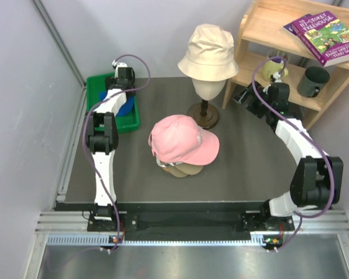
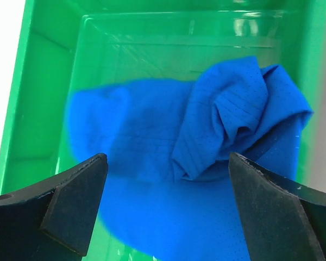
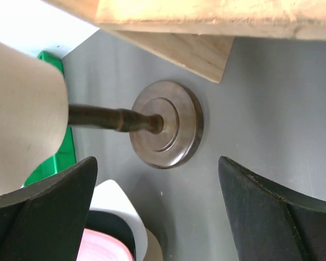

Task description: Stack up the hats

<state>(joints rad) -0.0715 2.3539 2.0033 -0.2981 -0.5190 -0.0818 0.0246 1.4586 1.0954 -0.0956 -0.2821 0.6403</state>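
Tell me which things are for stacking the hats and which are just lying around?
For the job: pink cap atop the pile, tan cap under it, blue cap in the green bin, cream bucket hat on the head stand.
Just lying about: purple book, dark mug, wooden shelf.

Pink cap (image 1: 182, 139) tops the stack. Blue cap (image 2: 206, 136) lies crumpled in the green bin (image 2: 43, 81). Cream bucket hat (image 1: 209, 52) sits on the head form (image 1: 209, 88).
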